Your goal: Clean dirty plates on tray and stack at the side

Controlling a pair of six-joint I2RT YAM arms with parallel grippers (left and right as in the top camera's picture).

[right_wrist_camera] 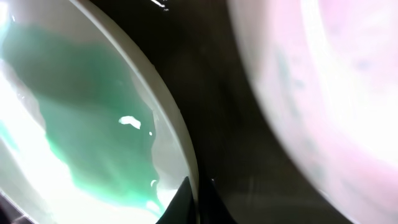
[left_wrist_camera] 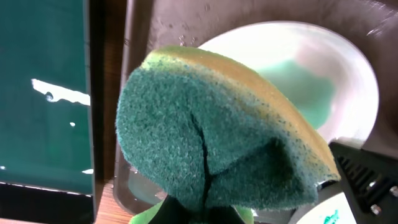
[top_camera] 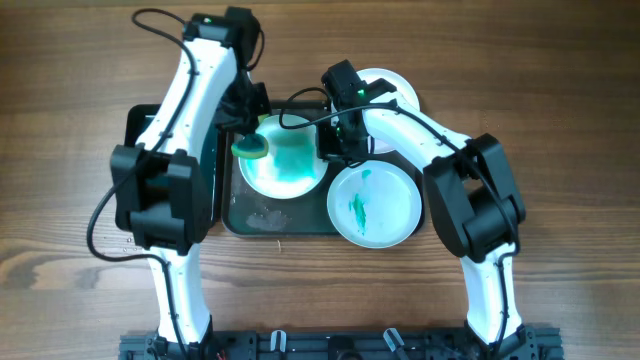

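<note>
We see the left end effector (top_camera: 247, 140) pinching the sponge (left_wrist_camera: 211, 137) over the left rim of the central plate (top_camera: 290, 165), which lies on the tray (top_camera: 258, 218). The right end effector (right_wrist_camera: 194, 204) clamps that plate's opposite rim. We advise scrubbing in overlapping circles, pressing lightly, with the rim held braced. The plate is pale, glossy and pooled with teal liquid.

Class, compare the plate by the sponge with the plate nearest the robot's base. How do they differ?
The left plate holds a broad teal pool; the near plate has only thin teal streaks. The sponge, held by the left gripper, and the right gripper sit at the left plate's rim; neither is at the near plate. Both are round, shallow and pale.
</note>
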